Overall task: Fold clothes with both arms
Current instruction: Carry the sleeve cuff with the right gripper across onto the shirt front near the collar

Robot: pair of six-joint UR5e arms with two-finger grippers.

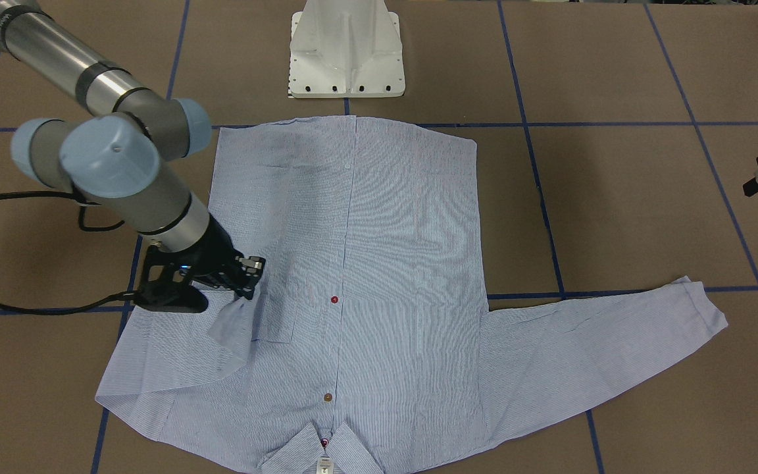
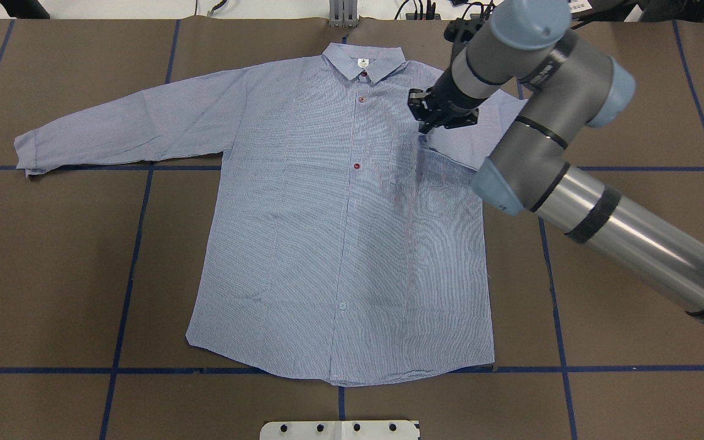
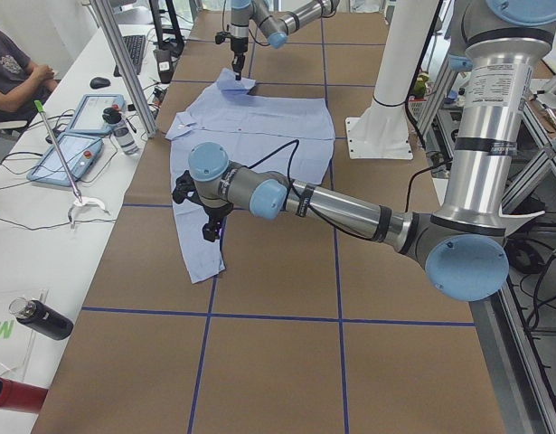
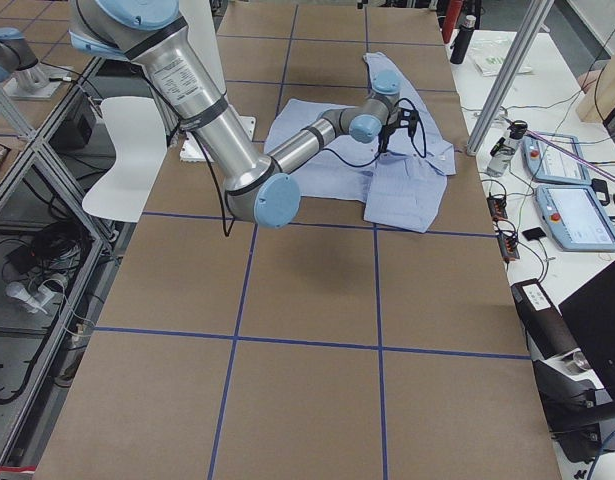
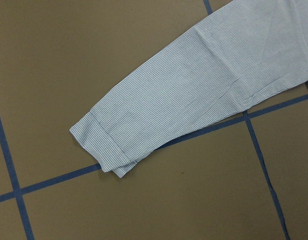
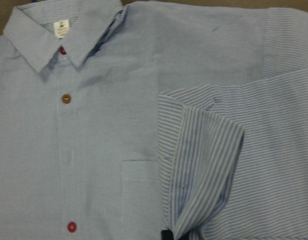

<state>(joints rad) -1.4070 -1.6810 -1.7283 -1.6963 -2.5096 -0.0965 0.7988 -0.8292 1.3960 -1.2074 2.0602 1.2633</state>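
My right gripper [image 2: 431, 125] is clamped tight on the right cuff [image 6: 204, 165] of the shirt [image 2: 340, 244]. That sleeve is doubled over the chest beside the pocket [image 6: 138, 200], a little nearer to me than the collar [image 2: 382, 64] and off to its right. My left gripper [image 3: 208, 228] hangs over the left cuff [image 5: 103, 142], well out to the collar's left, and its jaws are spread wide. The shirt lies flat and buttoned on the brown table [image 2: 52, 275], collar farthest from me.
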